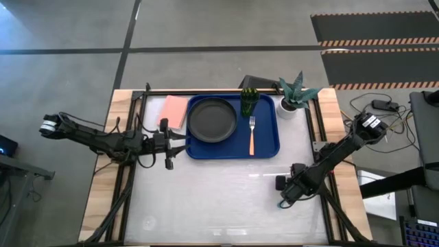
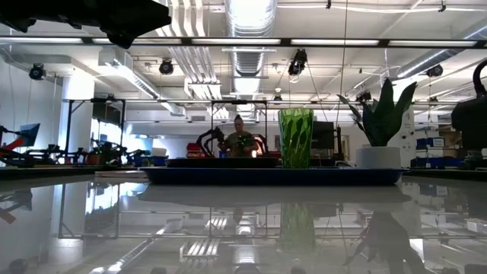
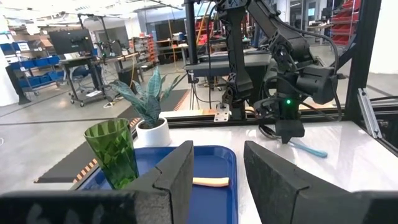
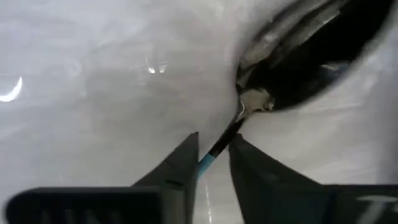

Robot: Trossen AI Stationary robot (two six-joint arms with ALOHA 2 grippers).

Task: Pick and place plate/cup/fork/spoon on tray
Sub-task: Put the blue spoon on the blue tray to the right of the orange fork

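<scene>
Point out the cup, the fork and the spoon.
cup [image 1: 247,102], high view, its rim.
fork [image 1: 252,140], high view, orange handle.
spoon [image 4: 292,74], right wrist view, dark bowl ahead of the right tool [image 4: 213,158].

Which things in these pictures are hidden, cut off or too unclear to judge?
- Spoon: in the high view the right gripper covers it; in the right wrist view the handle is visible between the fingers, and the spoon is not lifted.
- Plate: in the low view the tray rim hides all but its edge.
- Fork: in the left wrist view the tines are behind the left gripper's finger.
</scene>
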